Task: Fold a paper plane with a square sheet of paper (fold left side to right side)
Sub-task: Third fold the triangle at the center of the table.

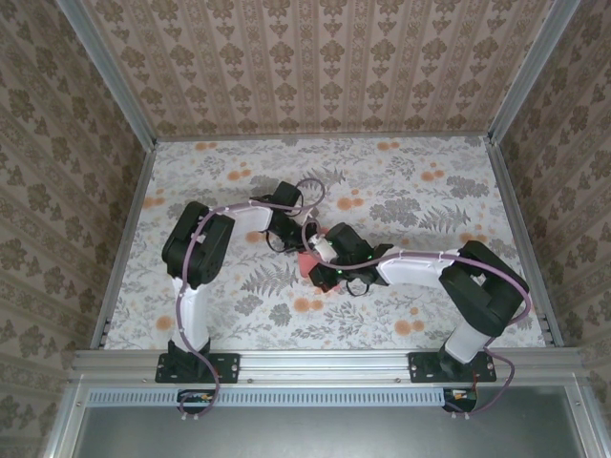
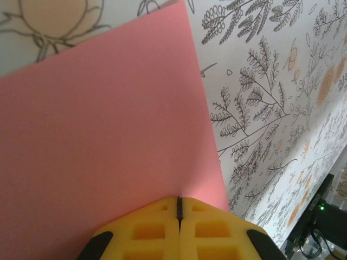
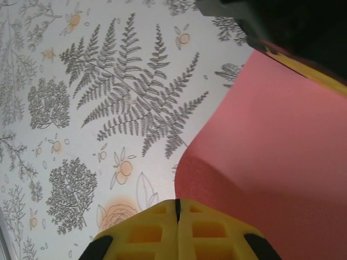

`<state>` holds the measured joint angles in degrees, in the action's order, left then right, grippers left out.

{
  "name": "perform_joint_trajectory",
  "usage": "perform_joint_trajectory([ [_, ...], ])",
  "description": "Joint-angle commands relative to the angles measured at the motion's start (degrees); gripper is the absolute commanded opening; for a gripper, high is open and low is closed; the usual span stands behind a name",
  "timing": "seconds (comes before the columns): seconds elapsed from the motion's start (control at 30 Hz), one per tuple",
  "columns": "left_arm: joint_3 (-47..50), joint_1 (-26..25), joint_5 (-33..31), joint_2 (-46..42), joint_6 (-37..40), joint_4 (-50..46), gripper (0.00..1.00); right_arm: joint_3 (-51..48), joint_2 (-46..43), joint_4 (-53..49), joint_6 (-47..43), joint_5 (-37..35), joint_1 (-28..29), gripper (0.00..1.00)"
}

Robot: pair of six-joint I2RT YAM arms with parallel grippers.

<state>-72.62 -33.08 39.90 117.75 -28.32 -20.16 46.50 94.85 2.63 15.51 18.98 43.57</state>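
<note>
The salmon-pink square sheet of paper is held between both grippers over the middle of the table. My left gripper is shut, with the sheet spreading flat from its yellow fingertips. My right gripper is shut at the sheet's near edge, where the paper curls over and shows its darker underside. In the right wrist view the left gripper's yellow finger lies along the sheet's far edge. From above, only a small piece of the paper shows beside the right gripper, close to the left gripper.
The flower-and-fern tablecloth covers the table. Patterned walls and metal rails close it in on three sides. Purple cables loop above the two wrists.
</note>
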Motion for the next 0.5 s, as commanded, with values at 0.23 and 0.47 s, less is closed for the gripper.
perform_joint_trajectory([
  [0.23,-1.65,-0.84,-2.66,2.81,3.35,-3.35,0.03,0.08,1.56,-2.13,1.70,-2.40,-4.32,0.00],
  [0.47,-1.75,-1.10,-2.63,2.91,2.90,-3.21,0.03,1.86,3.18,-4.49,0.52,-5.29,-5.86,0.00],
])
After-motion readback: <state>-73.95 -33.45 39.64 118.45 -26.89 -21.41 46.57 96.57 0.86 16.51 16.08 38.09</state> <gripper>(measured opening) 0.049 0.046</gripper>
